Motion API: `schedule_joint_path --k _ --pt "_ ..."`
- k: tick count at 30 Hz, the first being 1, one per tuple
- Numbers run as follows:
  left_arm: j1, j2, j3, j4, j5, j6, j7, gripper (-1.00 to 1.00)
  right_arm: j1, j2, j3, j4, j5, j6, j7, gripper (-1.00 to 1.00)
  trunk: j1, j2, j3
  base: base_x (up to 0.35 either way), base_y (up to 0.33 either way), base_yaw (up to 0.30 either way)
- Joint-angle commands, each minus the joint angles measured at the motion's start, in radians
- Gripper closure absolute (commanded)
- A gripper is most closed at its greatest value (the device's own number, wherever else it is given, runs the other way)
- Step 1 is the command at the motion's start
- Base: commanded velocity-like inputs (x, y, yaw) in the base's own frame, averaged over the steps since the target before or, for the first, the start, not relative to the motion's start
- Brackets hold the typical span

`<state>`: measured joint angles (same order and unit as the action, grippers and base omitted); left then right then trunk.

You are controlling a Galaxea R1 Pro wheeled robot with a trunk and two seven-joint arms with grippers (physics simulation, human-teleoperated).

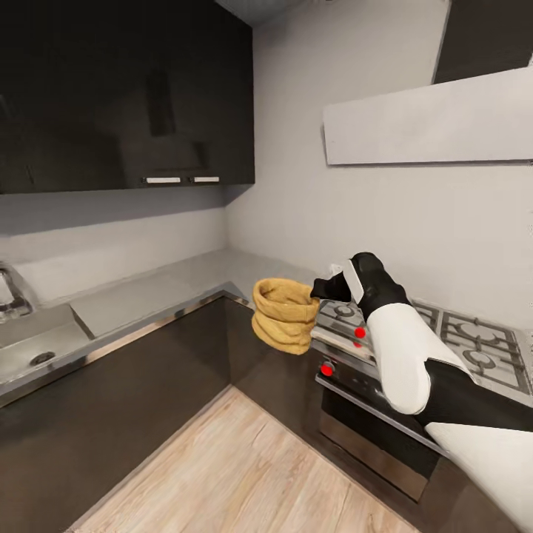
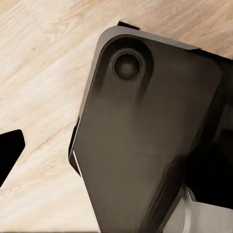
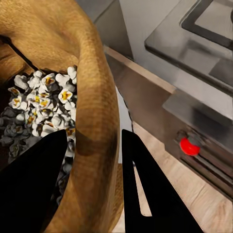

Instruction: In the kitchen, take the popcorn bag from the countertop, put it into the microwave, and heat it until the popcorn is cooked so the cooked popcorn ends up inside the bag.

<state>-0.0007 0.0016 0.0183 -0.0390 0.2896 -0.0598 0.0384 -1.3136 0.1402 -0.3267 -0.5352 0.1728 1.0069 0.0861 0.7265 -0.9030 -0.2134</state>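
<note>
Soft, even rendered light, faint reflections on the glossy dark cabinets (image 1: 126, 96), edges slightly warped.

So we've got the popcorn bag (image 1: 283, 314) held up off the floor (image 1: 244, 474) in front of the countertop (image 1: 141, 296) corner, just left of the gas hob (image 1: 451, 340), with the right gripper (image 1: 323, 287) clamped on the bag's hob-side rim. The popcorn (image 3: 41, 104) sits inside the bag. The sink (image 1: 29, 348) is set into the countertop well left of the bag, and the oven (image 1: 377, 429) sits under the hob.
</note>
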Motion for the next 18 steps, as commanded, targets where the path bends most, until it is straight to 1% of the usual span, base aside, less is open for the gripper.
schedule_joint_path --k 1,12,15,18 --pt "0.0 0.0 0.001 -0.001 0.003 -0.002 0.001 -1.0 -0.001 0.001 -0.008 -0.001 0.009 0.003 0.009 1.0 0.0 -0.001 -0.001 -0.308 0.087 0.0" --pt "-0.001 0.0 0.001 -0.001 0.003 -0.002 0.001 -1.0 -0.001 0.0 -0.009 0.014 0.002 0.002 0.004 1.0 0.0 -0.001 -0.001 -0.308 0.087 0.0" --pt "-0.001 0.0 0.0 -0.001 0.003 -0.002 0.001 -1.0 -0.001 -0.002 -0.009 0.071 0.005 -0.005 0.001 1.0 0.0 -0.001 -0.001 -0.308 0.087 0.0" --pt "0.0 0.0 0.0 -0.001 0.003 -0.002 0.001 -1.0 -0.001 -0.002 -0.009 0.11 0.006 -0.057 0.001 1.0 0.0 -0.001 -0.001 -0.308 0.087 0.0"
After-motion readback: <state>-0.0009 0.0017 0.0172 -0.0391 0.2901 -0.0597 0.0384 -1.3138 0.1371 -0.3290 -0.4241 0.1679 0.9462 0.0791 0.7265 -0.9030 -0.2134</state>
